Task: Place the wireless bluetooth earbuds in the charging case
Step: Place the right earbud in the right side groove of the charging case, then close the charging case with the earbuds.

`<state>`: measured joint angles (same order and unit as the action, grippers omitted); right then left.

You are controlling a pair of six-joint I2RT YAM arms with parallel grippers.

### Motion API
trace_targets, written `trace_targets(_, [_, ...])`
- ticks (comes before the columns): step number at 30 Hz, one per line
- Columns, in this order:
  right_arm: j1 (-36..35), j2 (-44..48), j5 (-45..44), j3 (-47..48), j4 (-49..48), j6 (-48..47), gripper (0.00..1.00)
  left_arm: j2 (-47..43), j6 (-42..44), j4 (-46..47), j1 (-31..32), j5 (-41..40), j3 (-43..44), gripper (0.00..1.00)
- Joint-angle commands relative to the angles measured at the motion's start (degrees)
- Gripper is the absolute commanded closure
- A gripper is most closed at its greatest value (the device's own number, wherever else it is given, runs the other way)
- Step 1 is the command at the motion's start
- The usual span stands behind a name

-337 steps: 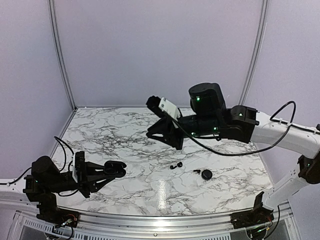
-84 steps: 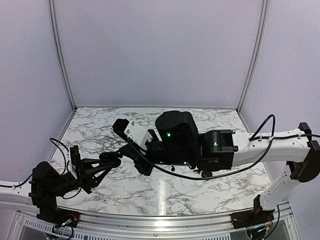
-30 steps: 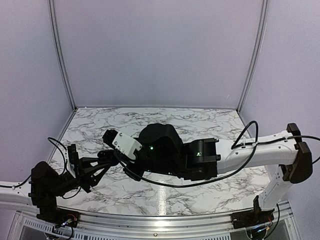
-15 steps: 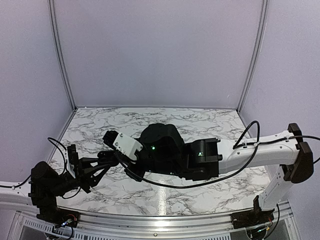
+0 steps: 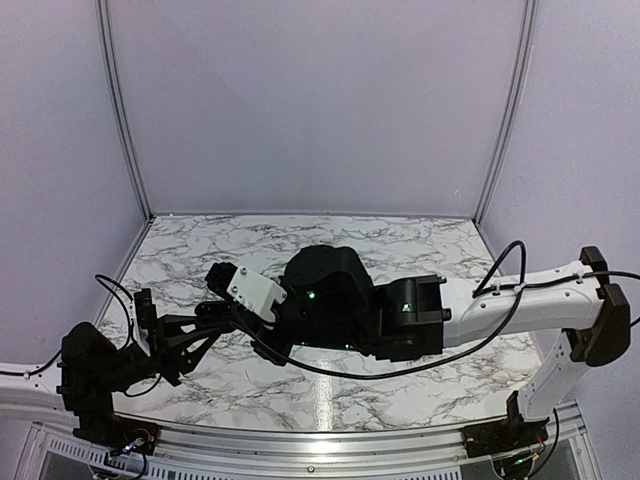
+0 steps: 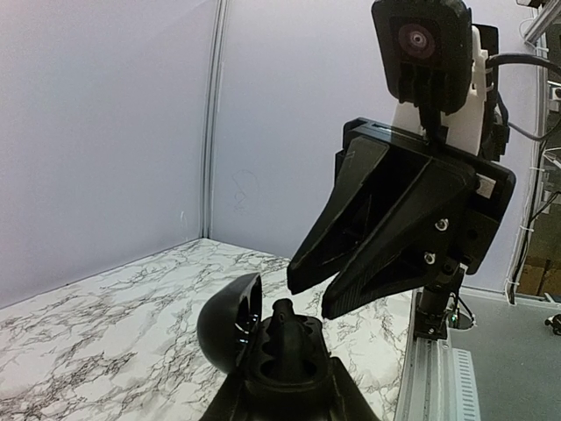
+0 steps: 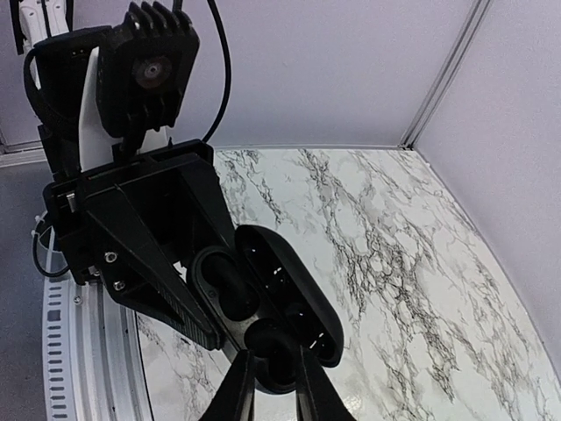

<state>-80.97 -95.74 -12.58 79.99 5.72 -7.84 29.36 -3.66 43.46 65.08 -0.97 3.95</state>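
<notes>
My left gripper is shut on the black charging case and holds it up with its lid flipped open. One glossy black earbud stands stem-up in a socket of the case. In the right wrist view this earbud lies just ahead of my fingers, beside an empty socket. My right gripper hovers right above it, jaws slightly apart, its tips off the bud. In the top view the right wrist covers the case. Other earbuds are hidden.
The marble table has purple walls at the back and both sides. The right arm stretches across the middle toward the left arm. A metal rail runs along the near edge.
The right arm came over from mid-table to the case raised by the left gripper. In the last second its jaws have parted a little, leaving the earbud in the case.
</notes>
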Motion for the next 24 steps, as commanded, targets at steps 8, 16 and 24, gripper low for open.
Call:
trace_targets(8, [-0.22,5.68,4.14,-0.48,-1.46,-1.08,0.74,0.15,-0.16,2.19,-0.39,2.37,0.97,1.00])
trace_targets(16, [9.03,10.38,25.89,-4.59,-2.04,3.39,0.39,0.21,0.05,0.75,-0.56,8.48,1.47,1.00])
trace_targets(24, [11.36,7.71,37.76,-3.20,0.16,2.48,0.27,1.88,-0.55,0.75,-0.66,11.62,3.05,1.00])
